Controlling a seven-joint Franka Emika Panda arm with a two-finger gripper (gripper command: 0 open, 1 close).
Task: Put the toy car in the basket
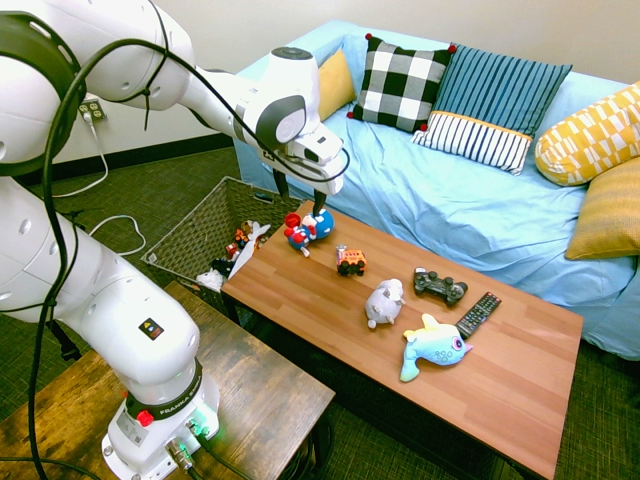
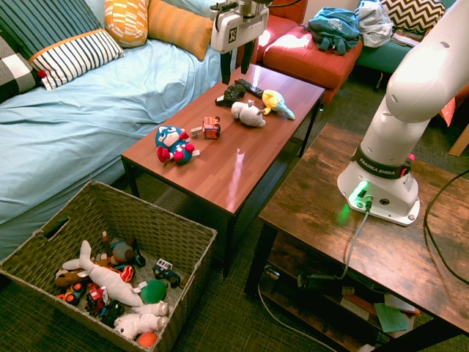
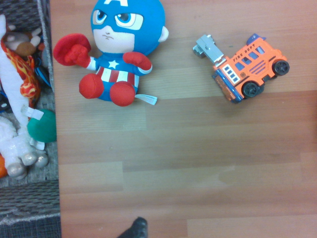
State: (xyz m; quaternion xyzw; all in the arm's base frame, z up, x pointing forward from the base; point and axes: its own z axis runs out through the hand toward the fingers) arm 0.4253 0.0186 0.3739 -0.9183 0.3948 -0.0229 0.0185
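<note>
The toy car (image 1: 351, 261) (image 2: 211, 127) (image 3: 250, 72) is small and orange with dark wheels. It lies on its side on the wooden coffee table (image 1: 500, 390), well in from the basket end. My gripper (image 1: 301, 198) (image 2: 237, 67) hangs open and empty above the table, a little short of the car and near a red-and-blue plush figure (image 1: 305, 230) (image 2: 174, 144) (image 3: 116, 54). The large grey basket (image 1: 195, 225) (image 2: 157, 220) stands on the floor at the table's end, with several toys inside.
Further along the table lie a grey plush (image 1: 384, 301), a blue-and-yellow fish plush (image 1: 435, 345), a black game controller (image 1: 440, 286) and a remote (image 1: 478, 313). A blue sofa (image 1: 470, 200) with cushions runs behind the table.
</note>
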